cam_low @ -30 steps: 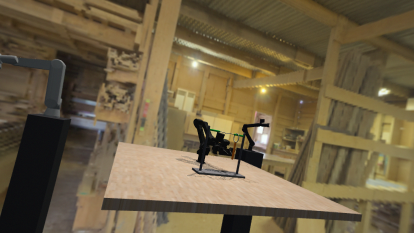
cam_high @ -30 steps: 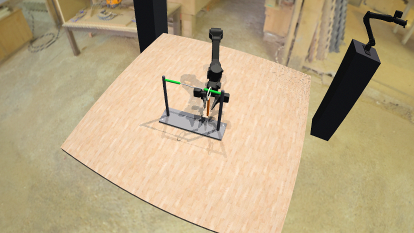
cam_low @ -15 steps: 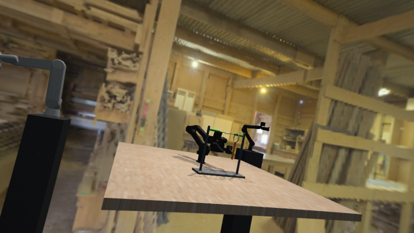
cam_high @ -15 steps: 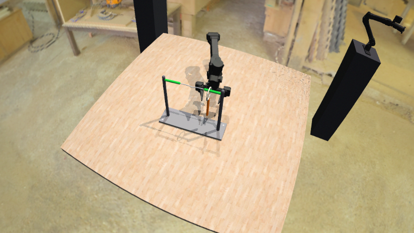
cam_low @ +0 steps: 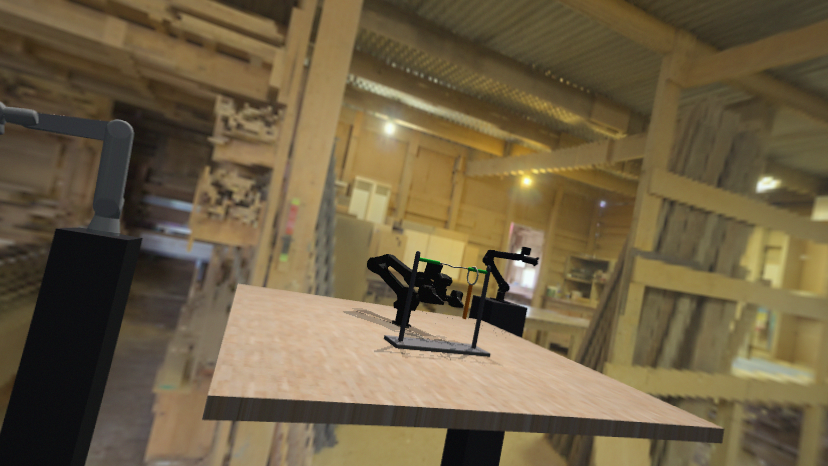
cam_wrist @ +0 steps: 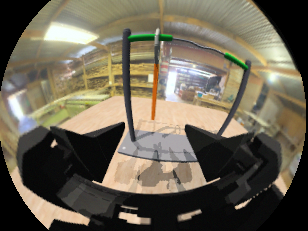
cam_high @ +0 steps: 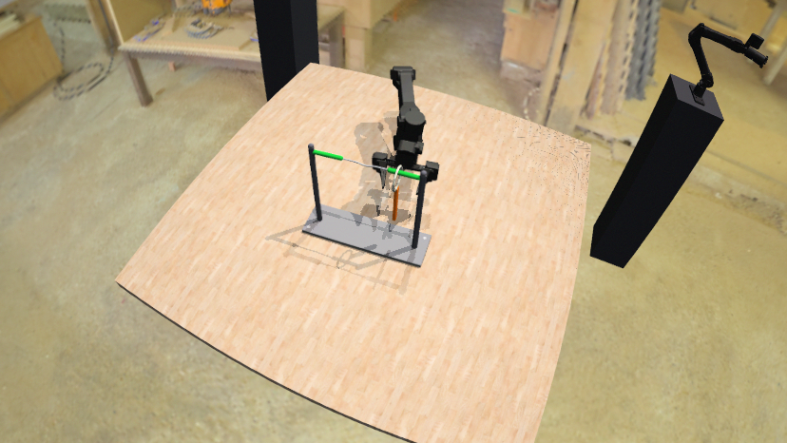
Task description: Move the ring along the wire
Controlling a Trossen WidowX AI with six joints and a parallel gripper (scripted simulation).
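The ring (cam_high: 395, 185) (cam_low: 467, 276) (cam_wrist: 157, 46) hangs around the green part (cam_high: 412, 175) (cam_low: 482, 270) (cam_wrist: 137, 37) next to the right-hand post of the top view (cam_high: 418, 214) (cam_low: 480, 309) (cam_wrist: 128, 89). Its orange handle (cam_high: 395, 203) (cam_low: 467, 301) (cam_wrist: 155, 94) points down, with its lower end free. My gripper (cam_high: 400, 189) (cam_wrist: 155, 126) is wide open and empty, on the arm's side of the wire. In the wrist view the handle stands ahead, above the gap between the fingers. The exact gap to the fingertips is hard to tell.
The thin grey wire (cam_high: 360, 163) (cam_wrist: 200, 46) runs to the other green part (cam_high: 328, 155) (cam_low: 428, 261) (cam_wrist: 236, 61) at the other post (cam_high: 316, 186) (cam_low: 409, 301). Both posts stand on a grey base (cam_high: 352, 234) (cam_low: 428, 347) on the wooden table (cam_high: 330, 330).
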